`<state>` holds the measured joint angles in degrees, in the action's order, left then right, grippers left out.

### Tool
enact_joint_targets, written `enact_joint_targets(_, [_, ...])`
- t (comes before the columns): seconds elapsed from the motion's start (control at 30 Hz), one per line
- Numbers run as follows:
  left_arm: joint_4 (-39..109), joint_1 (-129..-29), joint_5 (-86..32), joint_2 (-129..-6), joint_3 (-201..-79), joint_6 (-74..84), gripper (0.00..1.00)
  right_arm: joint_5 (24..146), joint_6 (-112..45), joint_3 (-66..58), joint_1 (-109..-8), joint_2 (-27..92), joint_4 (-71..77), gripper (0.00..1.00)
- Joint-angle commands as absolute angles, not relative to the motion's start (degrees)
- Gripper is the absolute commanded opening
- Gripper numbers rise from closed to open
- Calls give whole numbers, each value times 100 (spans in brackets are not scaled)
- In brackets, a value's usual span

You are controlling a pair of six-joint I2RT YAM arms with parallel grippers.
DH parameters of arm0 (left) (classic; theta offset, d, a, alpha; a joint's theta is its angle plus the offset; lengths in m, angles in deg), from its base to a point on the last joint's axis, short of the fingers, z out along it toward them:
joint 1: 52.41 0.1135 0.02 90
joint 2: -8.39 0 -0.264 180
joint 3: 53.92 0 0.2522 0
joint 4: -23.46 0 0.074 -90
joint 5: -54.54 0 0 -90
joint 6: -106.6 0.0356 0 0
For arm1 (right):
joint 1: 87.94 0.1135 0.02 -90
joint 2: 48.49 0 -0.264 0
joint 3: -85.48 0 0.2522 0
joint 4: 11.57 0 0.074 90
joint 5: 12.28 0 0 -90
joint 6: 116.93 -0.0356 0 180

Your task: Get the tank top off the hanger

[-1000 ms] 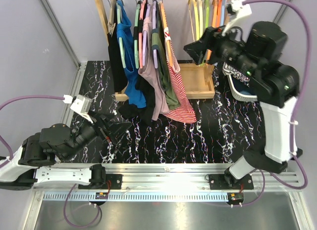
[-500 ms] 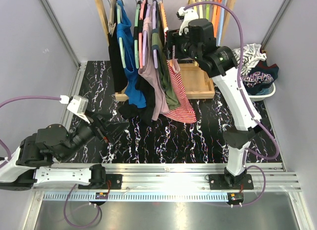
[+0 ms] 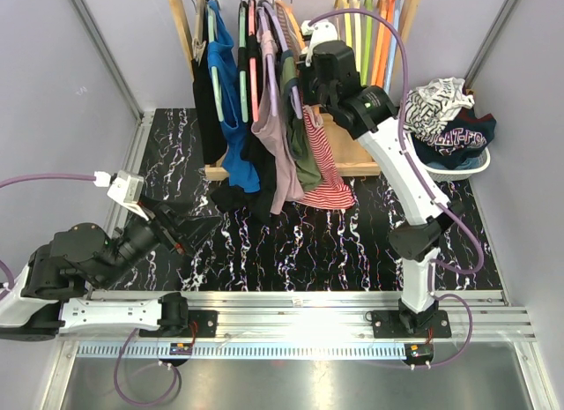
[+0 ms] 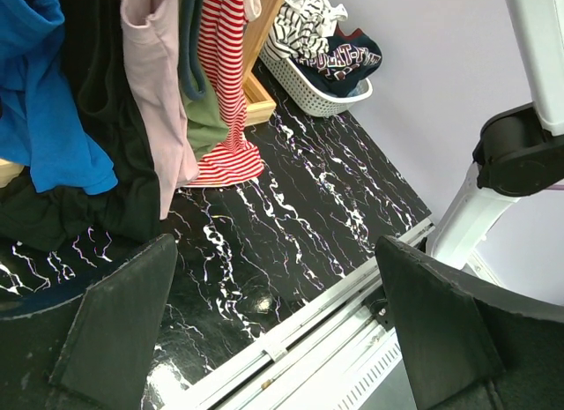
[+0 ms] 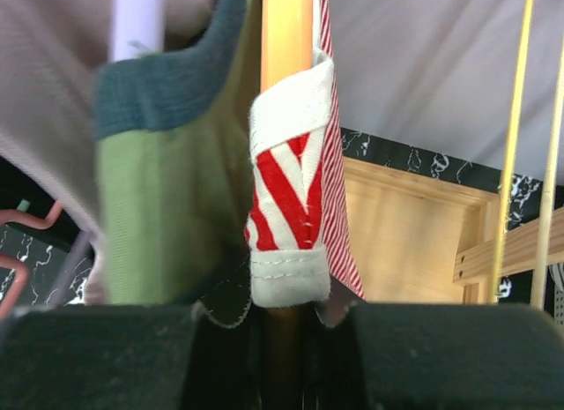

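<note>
The tank top (image 3: 324, 167) is red-and-white striped and hangs at the right end of the row of clothes on the rack; it also shows in the left wrist view (image 4: 226, 84). Its strap (image 5: 287, 220) wraps an orange wooden hanger (image 5: 286, 31). My right gripper (image 3: 296, 75) is up at that hanger's shoulder. In the right wrist view my right gripper (image 5: 284, 357) is shut on the hanger arm just below the strap's white hem. My left gripper (image 3: 189, 225) is held high over the black marbled floor, open and holding nothing (image 4: 273, 331).
The wooden rack (image 3: 181, 26) carries blue (image 3: 231, 119), pink (image 3: 269, 137) and green (image 3: 305, 154) garments on the left and several bare coloured hangers (image 3: 366, 22) on the right. A white basket (image 3: 445, 170) of clothes stands at the right. A metal rail (image 3: 291, 300) runs along the near edge.
My right arm swung from above the basket across to the rack, and its jaws closed on the striped top's hanger. The hanging clothes shifted slightly. The left arm barely moved.
</note>
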<state>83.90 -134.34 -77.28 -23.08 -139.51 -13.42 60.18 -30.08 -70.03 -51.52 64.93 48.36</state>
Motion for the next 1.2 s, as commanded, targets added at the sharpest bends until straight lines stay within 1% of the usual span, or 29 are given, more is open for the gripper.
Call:
enact_joint_targets(0.0, [8134,-13450,-7888,-2203,-13879,-1372,99,5741,-2807,-6891,-5120,5743,3763,0])
enact_joint_targets(0.13, [8108,-13450,-7923,-2141,-13843,-1355,99,5733,-2763,-6837,-5129,5294,3576,0])
enact_joint_targets(0.33, [8073,-13450,-7932,-2185,-13878,-1311,99,5390,-2719,-6856,-5121,4916,3673,0])
enact_joint_targets(0.47, [8064,-13459,-7940,-2246,-13931,-1275,99,5267,-2728,-6926,-5121,4784,4093,0])
enact_joint_targets(0.5, [8073,-13459,-7940,-2272,-13966,-1284,99,5258,-2754,-6926,-5121,4740,4425,0])
enact_joint_targets(0.6, [8064,-13450,-7923,-2343,-14045,-1249,99,5302,-2982,-6383,-5121,4249,4815,0])
enact_joint_targets(0.63, [8055,-13450,-7914,-2404,-14071,-1231,99,5363,-3026,-5754,-5121,3777,4781,0])
enact_joint_targets(0.7, [8003,-13450,-7888,-2466,-14142,-1161,99,5635,-3132,-5005,-5121,3204,4448,0])
enact_joint_targets(0.73, [7933,-13450,-7888,-2536,-14159,-1074,99,5827,-3193,-4375,-5129,2653,4290,0])
enact_joint_targets(0.83, [7801,-13450,-7818,-2755,-14335,-942,99,6066,-3334,-3790,-5121,1816,4472,0])
enact_joint_targets(0.93, [7756,-13450,-7800,-3167,-14668,-749,99,6584,-3474,-3648,-5121,1227,5192,0])
enact_joint_targets(1.03, [7748,-13450,-7703,-3711,-15099,-511,99,7470,-3633,-3621,-5129,716,5973,0])
enact_joint_targets(1.07, [7704,-13450,-7616,-3845,-15300,-380,99,7812,-3772,-3665,-5121,636,6498,0])
enact_joint_targets(1.13, [7590,-13450,-7554,-4230,-15477,-239,99,8262,-3957,-3805,-5129,443,7089,0])
enact_joint_targets(1.17, [7502,-13450,-7545,-4363,-15635,-125,99,8612,-4132,-3840,-5129,381,7692,0])
